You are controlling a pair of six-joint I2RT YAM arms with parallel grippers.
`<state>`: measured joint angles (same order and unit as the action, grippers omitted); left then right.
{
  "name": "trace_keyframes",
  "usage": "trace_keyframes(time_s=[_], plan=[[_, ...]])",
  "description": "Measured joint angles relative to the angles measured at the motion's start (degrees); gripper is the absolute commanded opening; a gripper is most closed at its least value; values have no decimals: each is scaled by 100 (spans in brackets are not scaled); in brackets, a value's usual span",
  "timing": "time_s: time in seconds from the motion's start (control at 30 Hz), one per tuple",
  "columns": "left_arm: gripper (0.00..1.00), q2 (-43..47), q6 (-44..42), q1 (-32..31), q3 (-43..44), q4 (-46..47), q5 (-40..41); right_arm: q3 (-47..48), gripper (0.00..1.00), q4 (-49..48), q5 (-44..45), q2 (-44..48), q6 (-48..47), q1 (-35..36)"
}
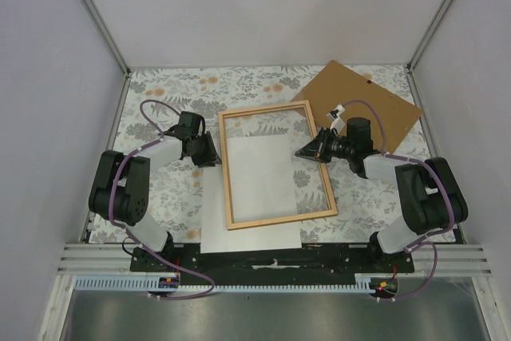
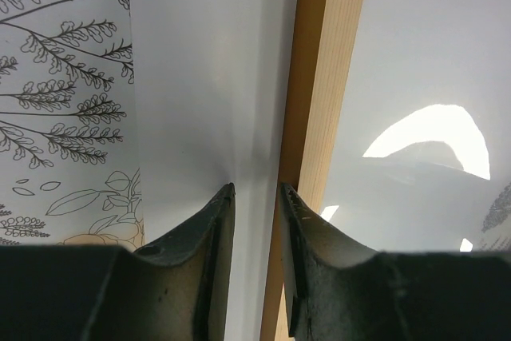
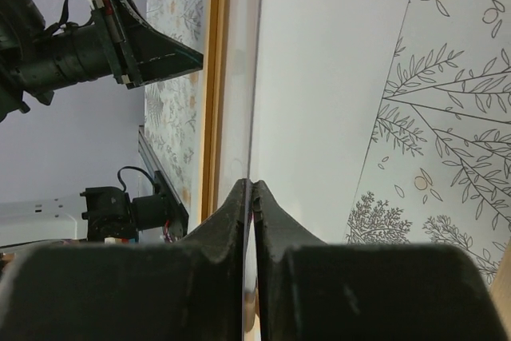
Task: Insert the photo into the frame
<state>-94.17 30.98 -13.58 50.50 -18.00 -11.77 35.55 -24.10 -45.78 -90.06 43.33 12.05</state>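
Observation:
The frame [image 1: 263,109], thin light wood, lies slightly askew in the middle of the table. The photo [image 1: 259,173] lies white side up under it, sticking out past the left and near rails. My left gripper [image 1: 214,153] is at the frame's left rail. In the left wrist view it [image 2: 255,188] is nearly shut, with one fingertip over the photo [image 2: 207,77] and the other over the rail [image 2: 327,77]. My right gripper [image 1: 303,152] reaches in at the right rail. Its jaws [image 3: 251,183] are nearly together, holding nothing, with the far rail [image 3: 210,77] beyond.
A brown backing board [image 1: 367,105] lies at the back right, behind my right arm. A floral cloth [image 1: 168,85] covers the table. Grey walls and metal posts close in the sides and back. The photo's near end [image 1: 249,237] reaches almost to the front rail.

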Motion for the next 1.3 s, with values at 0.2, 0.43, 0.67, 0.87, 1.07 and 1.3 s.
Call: trace_keyframes(time_s=[0.2,0.43,0.67,0.87,1.07,1.3], plan=[[35,0,-2,0,0,0,-11,70,22,420,205,0,-267,50],[34,-20,-2,-2,0,2,-46,179,26,852,389,42,-540,74],[34,-31,-2,-4,0,2,-70,302,32,1311,623,160,-822,105],[34,-31,-2,-22,0,2,-92,365,38,1670,804,293,-1043,136],[34,-31,-2,-39,0,2,-107,404,39,1917,933,369,-1185,136],[34,-31,-2,-39,0,2,-140,422,40,2210,1143,490,-1327,136]])
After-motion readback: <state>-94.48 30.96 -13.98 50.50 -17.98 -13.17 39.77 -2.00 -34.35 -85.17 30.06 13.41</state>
